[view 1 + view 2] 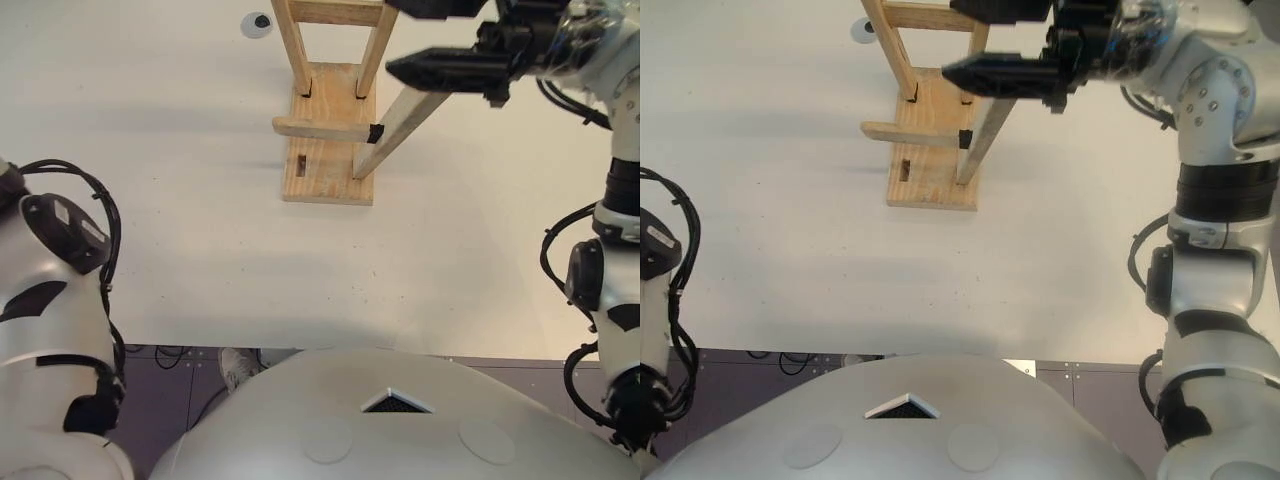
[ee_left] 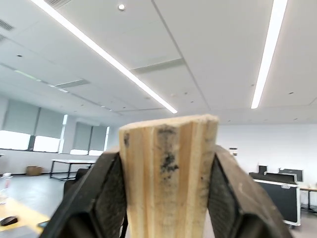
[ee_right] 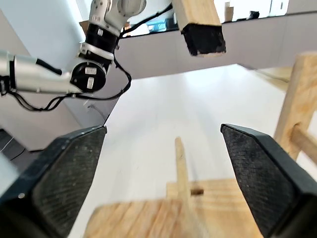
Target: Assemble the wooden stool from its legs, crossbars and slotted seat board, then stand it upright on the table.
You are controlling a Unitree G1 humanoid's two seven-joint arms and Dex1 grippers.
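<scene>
Here the half-built stool (image 1: 330, 150) sits far back on the worktop (image 1: 200, 250), free surface reaching the near edge; right pincer (image 1: 440, 38) released above it, left pincer (image 2: 167, 153) clenched on a wood piece (image 2: 168, 193).

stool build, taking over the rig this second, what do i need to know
Left end effector: shut on a wooden piece, probably the last leg.
Right end effector: open, above the stool, holding nothing.
Seat board lies flat on the table, slots up.
Done: two far legs stand in it, joined by a crossbar. The third leg sits tilted in the near right slot, with a second crossbar sticking out sideways.
Left: fill the empty near left slot, straighten the tilted leg, turn the stool upright.
</scene>
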